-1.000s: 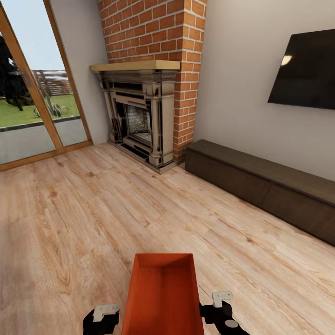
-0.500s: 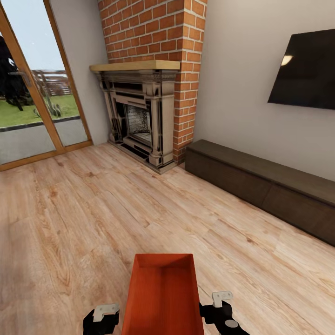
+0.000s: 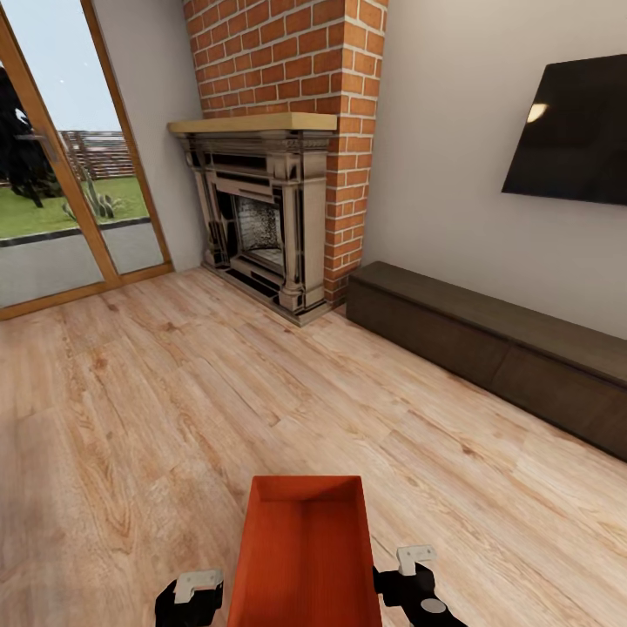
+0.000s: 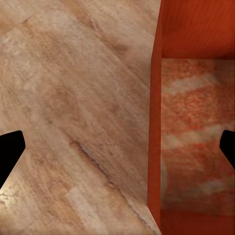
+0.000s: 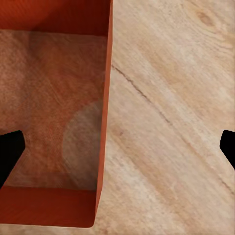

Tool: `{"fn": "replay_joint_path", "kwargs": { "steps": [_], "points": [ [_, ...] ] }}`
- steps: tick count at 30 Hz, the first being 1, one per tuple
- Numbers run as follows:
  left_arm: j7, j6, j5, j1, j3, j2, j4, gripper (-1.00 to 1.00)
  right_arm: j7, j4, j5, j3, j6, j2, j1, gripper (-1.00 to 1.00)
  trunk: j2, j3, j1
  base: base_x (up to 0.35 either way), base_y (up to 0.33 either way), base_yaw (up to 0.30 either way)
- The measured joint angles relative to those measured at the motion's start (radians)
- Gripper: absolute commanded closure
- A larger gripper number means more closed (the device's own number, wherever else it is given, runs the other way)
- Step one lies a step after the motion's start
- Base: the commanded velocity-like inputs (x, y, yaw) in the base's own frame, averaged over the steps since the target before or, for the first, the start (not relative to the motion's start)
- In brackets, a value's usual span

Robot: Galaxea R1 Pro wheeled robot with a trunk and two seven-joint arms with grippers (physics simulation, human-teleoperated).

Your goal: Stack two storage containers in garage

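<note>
Both jaws spread wide, each straddling a container side wall, ungripped.

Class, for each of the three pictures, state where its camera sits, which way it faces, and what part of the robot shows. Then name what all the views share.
Head view: from the robot's head, facing forward and down at the fireplace, TV and dark cabinet; both grippers flank the storage container.
Left wrist view: on the left arm, looking down; dark fingertips straddle a container wall.
Right wrist view: on the right arm, looking down; fingertips straddle the opposite wall.
Shared: the container and wood-plank floor.
</note>
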Motion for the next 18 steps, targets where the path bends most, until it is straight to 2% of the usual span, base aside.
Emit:
{"fn": "replay_joint_path", "kwargs": {
  "steps": [18],
  "points": [
    [0.004,0.002,0.0,0.0,-0.002,0.0,0.032,-1.0,-0.002,0.008,0.0,-0.001,0.003,-0.001,0.0,-1.0,0.0,0.0,0.0,0.0,0.0,0.0]
  ]
}}
